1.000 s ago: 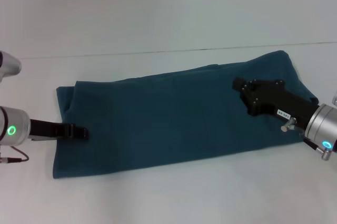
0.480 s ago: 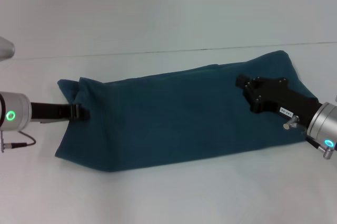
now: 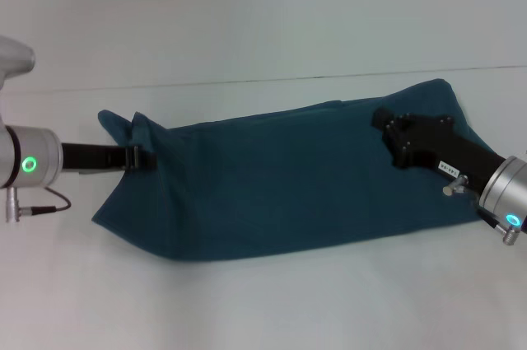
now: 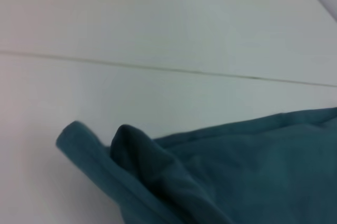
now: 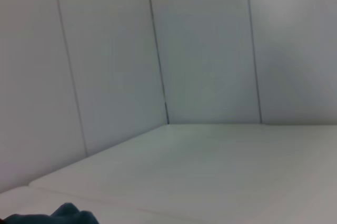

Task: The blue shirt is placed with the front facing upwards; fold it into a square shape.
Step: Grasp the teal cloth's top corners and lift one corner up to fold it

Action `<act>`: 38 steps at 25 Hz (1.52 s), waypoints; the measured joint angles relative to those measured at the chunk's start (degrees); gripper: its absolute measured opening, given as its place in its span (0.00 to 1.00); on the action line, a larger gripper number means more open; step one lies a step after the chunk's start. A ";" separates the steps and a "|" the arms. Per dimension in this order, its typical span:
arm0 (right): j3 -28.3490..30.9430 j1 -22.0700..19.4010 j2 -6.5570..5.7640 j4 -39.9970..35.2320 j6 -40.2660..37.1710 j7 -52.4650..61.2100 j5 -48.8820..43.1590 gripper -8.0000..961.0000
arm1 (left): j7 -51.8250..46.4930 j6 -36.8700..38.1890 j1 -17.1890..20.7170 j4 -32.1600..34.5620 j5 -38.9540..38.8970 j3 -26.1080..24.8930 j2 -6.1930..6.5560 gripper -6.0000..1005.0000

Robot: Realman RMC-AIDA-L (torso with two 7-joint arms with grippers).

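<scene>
Shirt fabric fills the middle of the white tabletop (image 3: 263, 301) before you: the blue shirt (image 3: 288, 177) lies as a long folded band running from the table's left side to its right side, plain teal surface upward, with no lettering showing in any view. Its right end reaches back toward the seam line at the far edge, and its near hem angles toward the front edge at the left. At the left end you see the left gripper (image 3: 146, 157), its black fingers pressed together on the shirt's left edge; the cloth there is raised off the tabletop, forming two small peaks just beside the fingertips, and the near left corner slopes down to the surface. The left wrist view gives you the same lifted corner as a rolled hem and a dark fold standing above the white surface. At the right end the right gripper (image 3: 385, 123) rests over the shirt's upper right portion, its black body lying across the fabric; its fingers are closed. The right wrist view shows you only a scrap of teal cloth at the frame's lower corner and pale wall panels (image 5: 210, 50) beyond the table.
</scene>
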 joint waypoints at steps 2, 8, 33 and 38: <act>0.06 0.04 0.05 1.37 0.14 -1.88 2.55 0.01 | 0.01 0.87 -0.08 -1.37 -0.26 0.01 -0.22 0.05; 0.06 2.41 0.29 9.19 3.11 -9.10 11.53 0.01 | 0.03 4.34 0.67 -6.44 -2.93 -0.08 -0.55 0.05; 7.15 23.66 1.45 31.97 27.15 -17.80 0.54 0.01 | -0.57 9.49 1.32 -15.35 -6.23 -0.44 -0.92 0.05; 13.18 25.53 1.54 33.68 31.25 -17.78 -6.27 0.01 | -0.18 9.87 1.68 -15.73 -8.61 -0.39 -0.94 0.05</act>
